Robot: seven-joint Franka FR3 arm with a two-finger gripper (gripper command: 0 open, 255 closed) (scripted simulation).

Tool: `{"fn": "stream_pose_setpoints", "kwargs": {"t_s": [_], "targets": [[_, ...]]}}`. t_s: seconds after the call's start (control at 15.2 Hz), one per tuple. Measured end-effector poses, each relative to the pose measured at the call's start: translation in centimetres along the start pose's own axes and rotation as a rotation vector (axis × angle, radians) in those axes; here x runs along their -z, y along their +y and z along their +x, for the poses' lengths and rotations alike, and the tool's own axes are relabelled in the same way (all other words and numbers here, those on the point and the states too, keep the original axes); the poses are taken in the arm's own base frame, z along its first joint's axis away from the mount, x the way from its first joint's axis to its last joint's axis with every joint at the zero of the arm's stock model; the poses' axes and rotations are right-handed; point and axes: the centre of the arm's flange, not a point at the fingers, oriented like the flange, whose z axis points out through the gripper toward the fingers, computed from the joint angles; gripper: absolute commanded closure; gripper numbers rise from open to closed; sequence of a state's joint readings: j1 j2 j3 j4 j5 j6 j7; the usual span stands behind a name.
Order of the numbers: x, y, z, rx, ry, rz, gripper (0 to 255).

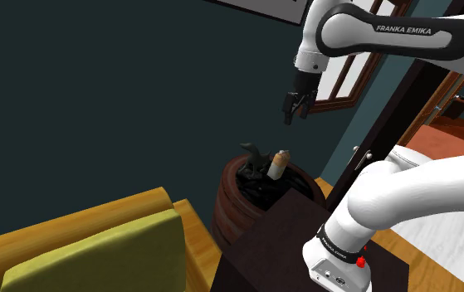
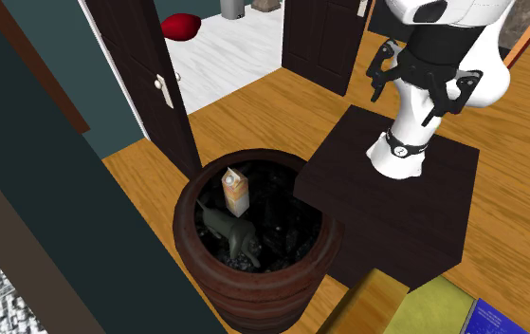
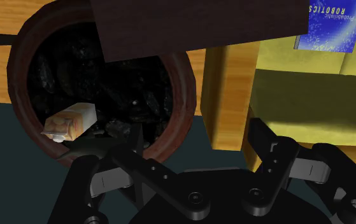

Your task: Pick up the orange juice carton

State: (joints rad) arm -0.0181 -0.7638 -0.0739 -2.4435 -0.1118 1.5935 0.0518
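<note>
The orange juice carton [image 1: 278, 164] stands upright inside a round, dark brown barrel-like tub [image 1: 226, 207], near its rim. In the second exterior view the carton [image 2: 235, 190] is white and orange with a folded top, next to a dark animal figurine [image 2: 230, 231] in the tub [image 2: 253, 285]. My gripper [image 1: 293, 111] hangs high above the tub, well clear of the carton, fingers open and empty. In the wrist view the carton [image 3: 69, 121] lies far below, off to the side of the open gripper [image 3: 199, 145].
The dark stand [image 2: 414, 204] overlaps the tub's edge. A yellow-green sofa with a wooden frame [image 1: 97, 249] sits beside the tub, with a blue book [image 3: 333, 24] on it. A dark door [image 2: 149, 85] stands behind the tub, and dark lumps fill the tub's inside.
</note>
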Motion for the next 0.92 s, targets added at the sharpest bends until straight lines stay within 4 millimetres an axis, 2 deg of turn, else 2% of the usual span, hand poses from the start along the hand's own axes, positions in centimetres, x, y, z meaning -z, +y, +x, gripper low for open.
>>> {"fn": "stream_pose_setpoints", "kwargs": {"t_s": [0.13, 0.26, 0.73, 0.92], "targets": [[-0.4, 0.4, 0.3, -0.002, -0.003, 0.002, 0], [-1.5, 1.7, 1.5, -0.008, -0.012, 0.007, 0], [-7.2, 7.7, 6.2, -0.031, -0.050, 0.029, 0], [-9.7, 10.9, 8.5, -0.042, -0.066, 0.037, 0]]}}
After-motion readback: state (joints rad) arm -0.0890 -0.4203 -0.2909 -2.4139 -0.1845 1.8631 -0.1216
